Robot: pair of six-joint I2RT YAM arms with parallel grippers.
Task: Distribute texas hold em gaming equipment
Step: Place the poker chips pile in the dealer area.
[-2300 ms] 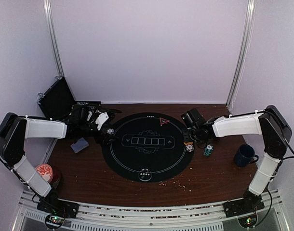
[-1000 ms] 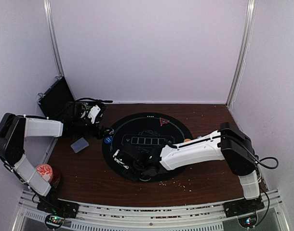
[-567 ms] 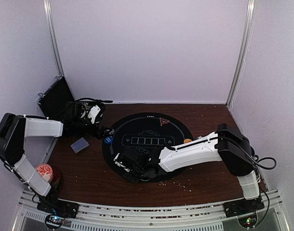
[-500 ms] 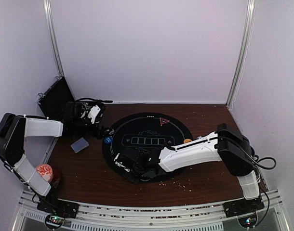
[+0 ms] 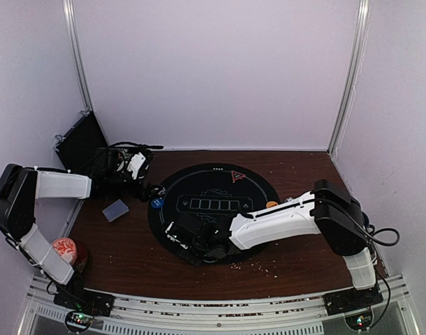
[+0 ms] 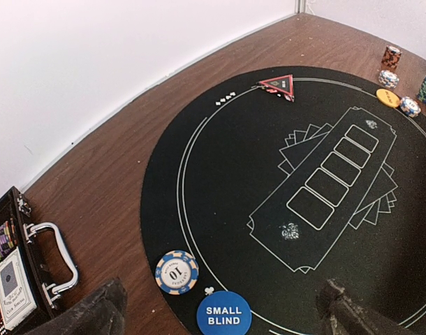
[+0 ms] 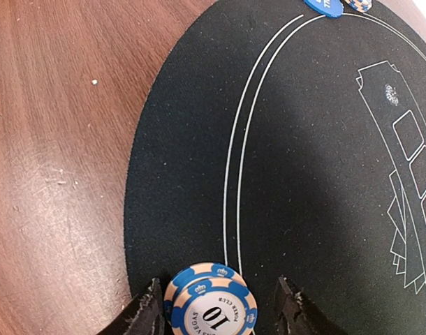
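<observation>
Two blue-and-peach poker chips (image 7: pixel 211 301) lie stacked on the near-left rim of the black round mat (image 5: pixel 255 230). My right gripper (image 7: pixel 220 310) (image 5: pixel 188 243) straddles them, open, with a gap beside the right finger. My left gripper (image 6: pixel 221 301) (image 5: pixel 144 190) hovers wide open over a single blue chip (image 6: pixel 177 271) and the blue small-blind button (image 6: pixel 223 317) (image 5: pixel 157 203). The red triangle marker (image 6: pixel 279 85) (image 5: pixel 236 176) lies at the mat's far edge. An orange button (image 6: pixel 388 98) (image 5: pixel 272 204) and several chip stacks (image 6: pixel 390 57) sit at the right. Grey-blue cards (image 5: pixel 116 209) lie left of the mat.
An open black case (image 5: pixel 80 143) (image 6: pixel 10 279) stands at the back left with cards and chips inside. A red-topped can (image 5: pixel 65 249) sits near the left arm's base. Crumbs dot the wood near the front edge. White walls close in the back and both sides.
The right arm swung from the right of the mat across to its near-left rim. Over the last second its fingers have parted from the stacked chips. The left arm drew back a little to the left.
</observation>
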